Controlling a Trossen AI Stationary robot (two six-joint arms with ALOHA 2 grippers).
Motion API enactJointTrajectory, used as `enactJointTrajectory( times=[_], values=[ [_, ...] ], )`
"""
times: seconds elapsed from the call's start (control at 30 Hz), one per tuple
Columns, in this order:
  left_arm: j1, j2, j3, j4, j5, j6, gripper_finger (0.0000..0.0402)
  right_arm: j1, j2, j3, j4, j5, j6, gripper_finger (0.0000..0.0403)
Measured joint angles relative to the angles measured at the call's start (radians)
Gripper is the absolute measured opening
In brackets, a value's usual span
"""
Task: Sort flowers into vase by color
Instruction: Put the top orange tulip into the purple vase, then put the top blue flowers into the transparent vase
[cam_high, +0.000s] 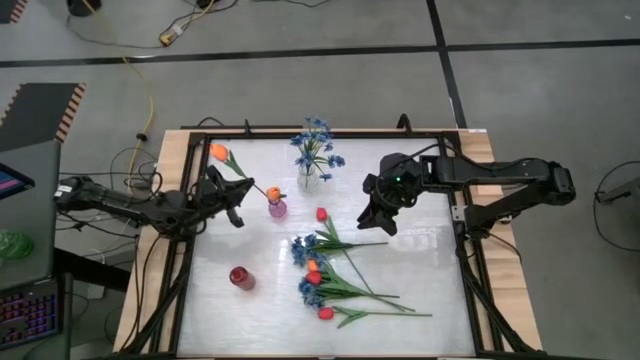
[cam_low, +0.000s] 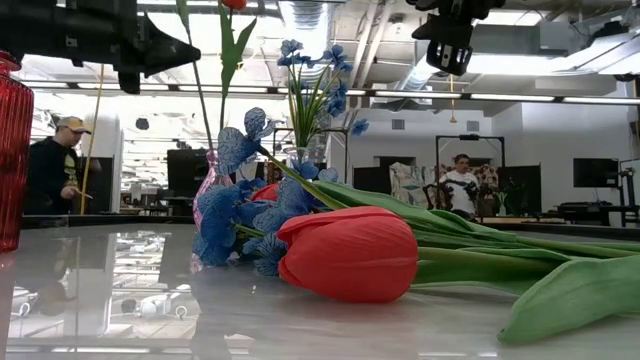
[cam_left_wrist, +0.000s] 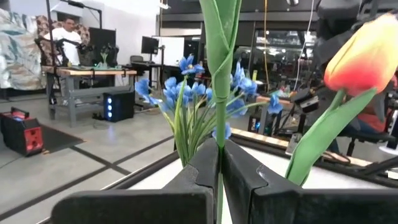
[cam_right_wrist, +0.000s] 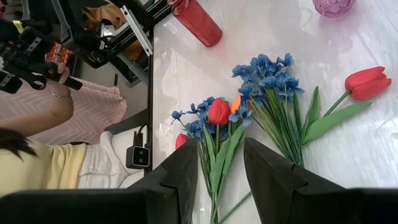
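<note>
The left pincer (cam_high: 232, 196) is clamped on the thin green stem of an orange tulip (cam_high: 218, 151), the bud cut off in its wrist view. On the glossy white desk (cam_high: 420, 290), a ribbed red vase (cam_high: 240, 277) stands empty, a pink vase (cam_high: 277, 208) holds 2 orange tulips and a clear vase (cam_high: 308, 181) blue sprigs. The right pincer (cam_high: 380, 218) hangs open and empty over the loose flowers (cam_high: 335, 275), whose stems overlap.

Glossy white tabletop (cam_high: 400, 270), ribbed red glass vase (cam_high: 240, 278), matt cloth-like red tulip (cam_low: 350, 252)

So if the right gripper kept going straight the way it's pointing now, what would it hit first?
Probably the loose flowers lying on the table: the right gripper, open and empty, points down at their green stems, though its height above them is unclear.
</note>
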Motion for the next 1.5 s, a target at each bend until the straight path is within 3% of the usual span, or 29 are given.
enactJointTrajectory(
  times=[0.3, 0.83, 1.27, 1.5],
  values=[
    [0.000, 0.028, 0.000, -0.002, -0.008, -0.025, 0.0011, 0.000, 0.000, 0.000, 0.000, 0.000, 0.000, 0.0156],
    [-0.002, 0.011, 0.000, -0.036, -0.011, 0.007, 0.0134, 0.000, 0.000, 0.000, 0.000, 0.000, 0.000, 0.0156],
    [-0.002, -0.087, 0.000, -0.231, -0.043, 0.007, 0.0202, 0.000, 0.000, 0.000, 0.000, 0.000, 0.001, 0.0156],
    [-0.009, -0.193, 0.001, -0.405, -0.014, -0.052, 0.0210, 0.001, 0.000, 0.000, 0.000, 0.015, 0.000, 0.0156]
  ],
)
